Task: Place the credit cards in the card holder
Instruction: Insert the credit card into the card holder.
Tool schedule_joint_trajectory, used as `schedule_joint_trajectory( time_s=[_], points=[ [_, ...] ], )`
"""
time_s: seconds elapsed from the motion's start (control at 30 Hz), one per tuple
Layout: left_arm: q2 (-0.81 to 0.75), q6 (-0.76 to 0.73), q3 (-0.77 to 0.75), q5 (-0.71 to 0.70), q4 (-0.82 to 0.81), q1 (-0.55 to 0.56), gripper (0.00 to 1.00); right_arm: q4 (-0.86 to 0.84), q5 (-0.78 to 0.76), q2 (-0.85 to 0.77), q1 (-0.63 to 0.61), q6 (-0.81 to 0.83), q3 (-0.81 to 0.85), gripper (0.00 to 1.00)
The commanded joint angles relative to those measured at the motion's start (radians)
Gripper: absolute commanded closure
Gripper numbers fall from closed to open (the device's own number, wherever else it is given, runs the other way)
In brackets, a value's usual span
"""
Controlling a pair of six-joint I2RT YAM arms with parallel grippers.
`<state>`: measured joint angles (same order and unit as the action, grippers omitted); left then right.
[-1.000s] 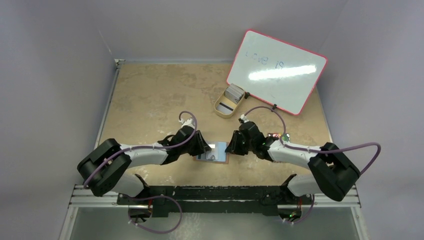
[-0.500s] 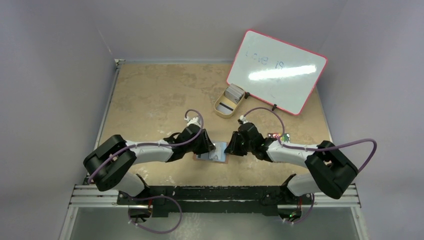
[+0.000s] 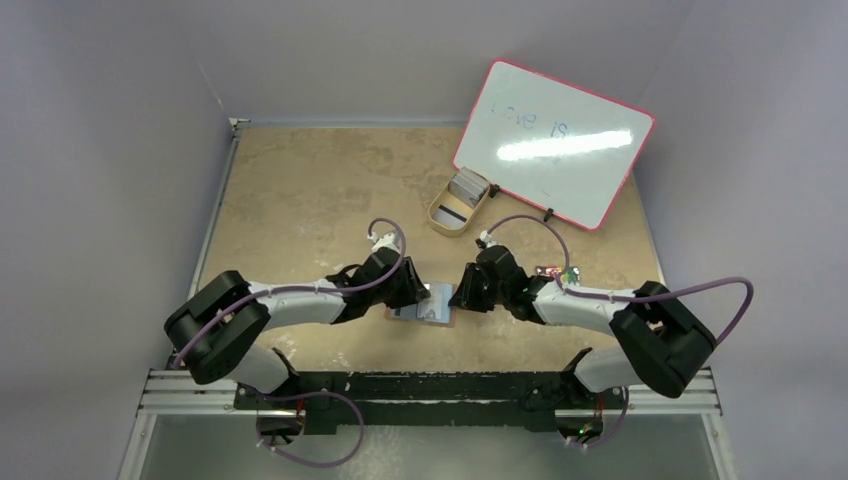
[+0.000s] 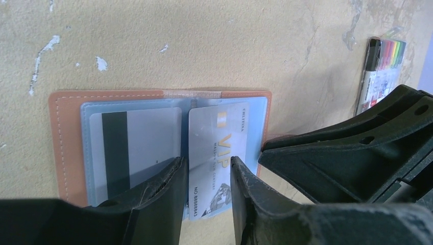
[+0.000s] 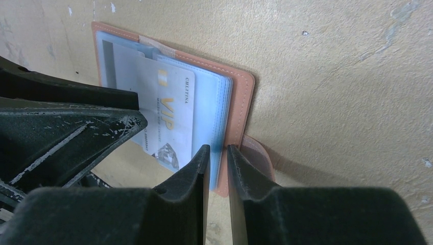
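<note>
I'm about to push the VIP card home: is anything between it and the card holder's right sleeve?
Nothing visible blocks it. The VIP card, between the left claw's open fingers, is at the right-hand page of the card holder; I cannot tell whether its far edge is inside the right sleeve. The right claw pinches that side's outer edge, beside the card's path.

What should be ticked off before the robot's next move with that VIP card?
1. Card holder lying open and flat on the table: ok.
2. Right gripper pinching the holder's clear sleeves at the right edge: ok.
3. VIP card held by the left gripper: not ok; its fingers are open.
4. Card's far edge inside a sleeve: cannot tell; it is at the right-hand page.
5. Card fully in: not ok; its left edge is still out by the holder's fold.
6. Striped card seated in the left page: ok.
</note>
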<state>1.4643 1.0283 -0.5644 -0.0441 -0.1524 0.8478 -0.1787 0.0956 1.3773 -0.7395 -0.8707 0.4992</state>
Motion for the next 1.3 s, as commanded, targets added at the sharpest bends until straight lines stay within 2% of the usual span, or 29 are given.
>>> schedule_joint_trajectory(
  time_s=[0.0,0.17,0.57,0.73,0.93,1.27],
  points=[
    [0.023,-0.014,-0.029,0.025,-0.066,0.006,0.64,-0.029,-0.011,0.01,-0.004,0.001,0.002,0.8],
    [0.036,-0.03,-0.064,0.061,-0.08,0.023,0.66,-0.029,-0.017,0.012,-0.005,0.011,0.011,0.8],
    [0.046,-0.027,-0.091,0.013,-0.058,0.061,0.66,-0.001,-0.039,0.014,-0.004,0.038,0.04,0.75],
    [-0.006,-0.014,-0.094,-0.047,0.061,0.06,0.62,0.027,-0.022,-0.044,-0.004,0.022,0.047,0.69],
    [-0.084,0.002,-0.102,-0.098,0.175,0.057,0.6,0.007,0.016,-0.074,-0.005,-0.007,0.045,0.67],
    [-0.171,-0.011,-0.068,-0.212,0.375,0.002,0.62,-0.055,0.045,-0.012,-0.006,-0.037,0.045,0.62]
  ],
)
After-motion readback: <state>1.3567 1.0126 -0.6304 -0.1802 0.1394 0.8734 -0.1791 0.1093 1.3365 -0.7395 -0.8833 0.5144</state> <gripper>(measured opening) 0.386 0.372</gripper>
